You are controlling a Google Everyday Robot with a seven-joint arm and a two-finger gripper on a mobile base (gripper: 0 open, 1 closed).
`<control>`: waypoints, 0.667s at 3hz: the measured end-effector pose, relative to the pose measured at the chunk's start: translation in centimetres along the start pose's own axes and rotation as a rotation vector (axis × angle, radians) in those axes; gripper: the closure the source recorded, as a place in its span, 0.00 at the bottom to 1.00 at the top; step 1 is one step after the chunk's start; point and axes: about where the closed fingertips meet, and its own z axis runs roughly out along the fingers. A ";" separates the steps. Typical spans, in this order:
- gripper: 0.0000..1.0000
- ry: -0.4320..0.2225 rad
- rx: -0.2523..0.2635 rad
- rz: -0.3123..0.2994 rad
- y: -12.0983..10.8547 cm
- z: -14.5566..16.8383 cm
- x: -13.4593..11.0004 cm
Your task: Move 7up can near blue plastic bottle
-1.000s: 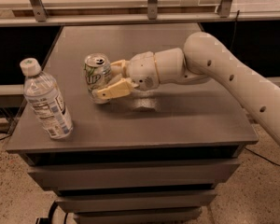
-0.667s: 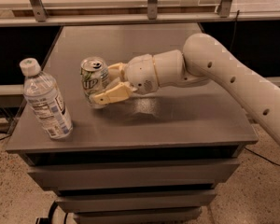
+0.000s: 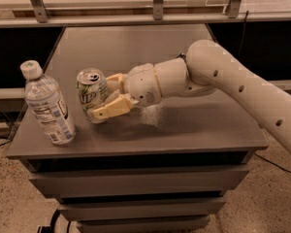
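Observation:
The 7up can [image 3: 90, 94] is pale white-green with a silver top and stands upright left of centre on the grey table [image 3: 184, 125]. My gripper [image 3: 105, 97] reaches in from the right and is opening around the can, one cream finger [image 3: 109, 109] in front of it and one behind. The blue plastic bottle [image 3: 47, 104], clear with a white cap and a white-and-blue label, stands near the table's front left corner, a short gap left of the can.
The white arm [image 3: 223, 81] crosses the right half of the table. A metal rail and shelf [image 3: 155, 13] run along the back. The table's left edge lies just beyond the bottle.
My gripper has carried the can leftward and a little toward the front, closing the gap to the bottle. The bottle has not moved.

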 end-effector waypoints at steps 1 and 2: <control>0.35 0.002 -0.012 0.001 0.6 0.4 0.2; 0.12 0.007 -0.021 0.005 1.0 0.7 0.5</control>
